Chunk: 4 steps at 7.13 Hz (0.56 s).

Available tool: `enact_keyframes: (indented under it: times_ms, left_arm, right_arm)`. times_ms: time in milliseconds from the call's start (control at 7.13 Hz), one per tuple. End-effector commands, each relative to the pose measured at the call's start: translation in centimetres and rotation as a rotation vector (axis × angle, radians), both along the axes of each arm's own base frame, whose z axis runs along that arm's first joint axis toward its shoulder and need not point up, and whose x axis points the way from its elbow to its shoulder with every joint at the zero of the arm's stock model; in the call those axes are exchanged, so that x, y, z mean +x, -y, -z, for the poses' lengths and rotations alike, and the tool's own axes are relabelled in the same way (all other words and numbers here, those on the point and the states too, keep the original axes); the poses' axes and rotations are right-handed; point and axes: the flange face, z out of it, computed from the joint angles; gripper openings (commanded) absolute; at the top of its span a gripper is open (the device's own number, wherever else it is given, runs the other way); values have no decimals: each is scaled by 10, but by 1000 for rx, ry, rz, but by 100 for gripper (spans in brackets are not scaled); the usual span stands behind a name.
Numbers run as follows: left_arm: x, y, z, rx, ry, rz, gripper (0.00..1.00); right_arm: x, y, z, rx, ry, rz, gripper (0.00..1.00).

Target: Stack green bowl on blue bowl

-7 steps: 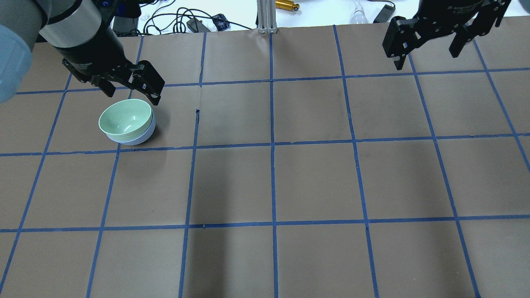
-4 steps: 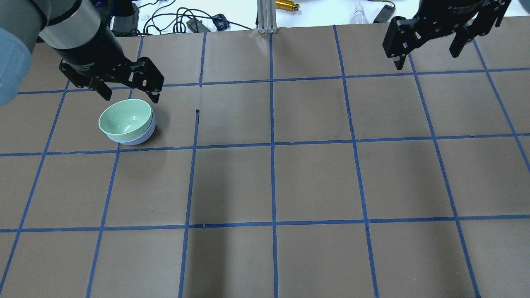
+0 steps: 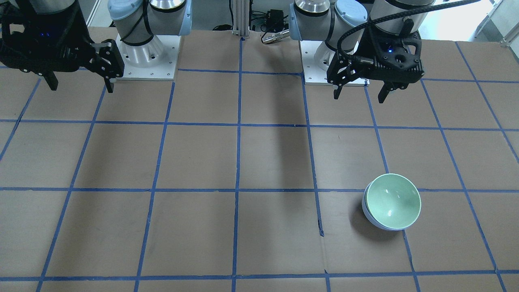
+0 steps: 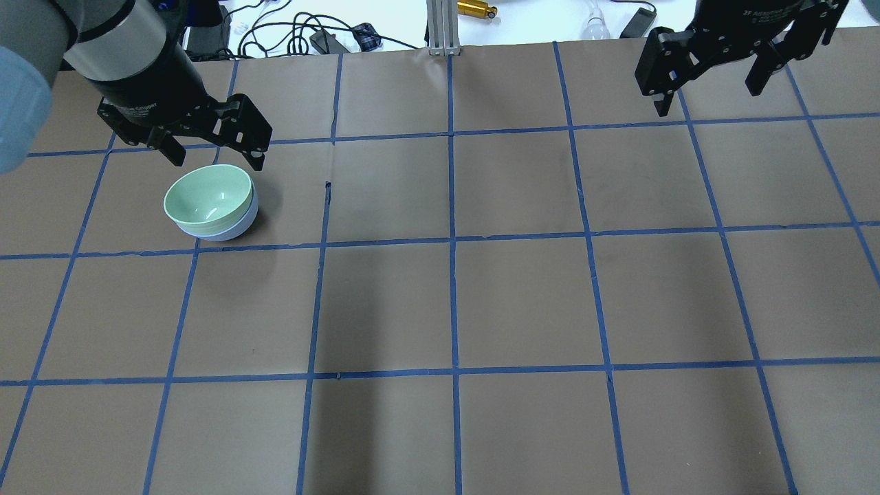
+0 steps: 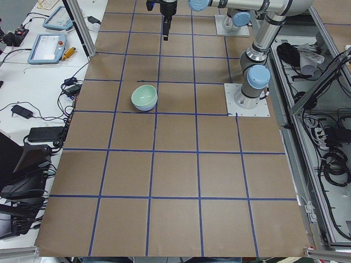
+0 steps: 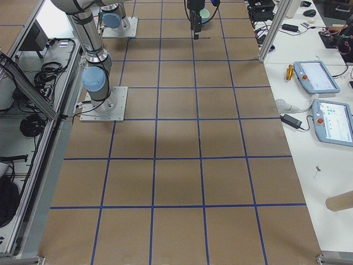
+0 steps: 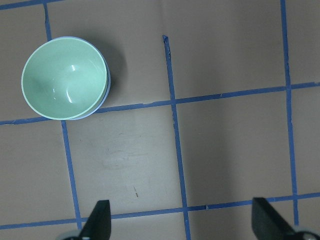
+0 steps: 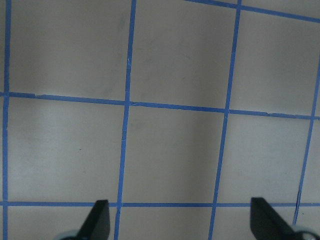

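Okay, left gripper [image 4: 216, 157] had its fingers [image 7: 98, 222] spread wide apart with nothing between them; the wrist view showed only bare brown paper and blue tape lines in the gap. Right gripper [image 4: 708, 96] was likewise spread and empty, over the far right corner of the worktop [image 4: 522, 302], well apart from both bowls. Outward from the left fingers: the green bowl [image 4: 208, 194] sat upright, nested inside the blue bowl [image 4: 237, 227], with only a thin periwinkle crescent showing round one side of the green rim. The stack rested on the worktop in the left half of the overhead view, beside a tape crossing. Key relation: in the left wrist view the stack lay toward the upper-left corner, off to one side of the finger gap and not under it, so the fingers were clear of the rim and touched neither bowl. Both bowls are round, so there is no long axis to line up with. Left arm was by far the nearer one. Judged: stacking looked done, the green bowl sat fairly level in the blue one, and the left arm had already pulled away, high above the bowls.
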Motion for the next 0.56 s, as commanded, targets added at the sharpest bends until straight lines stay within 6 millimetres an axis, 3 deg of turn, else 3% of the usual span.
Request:
enact_keyframes:
  times_ms: [0,421]
  left_arm:
    - [0,-1,-5,-10,-5,2,100]
    - [0,-1,-6,-11,-2,2,100]
  right_arm:
    - [0,0,0,0,1,0,100]
    - [0,0,0,0,-1,0,100]
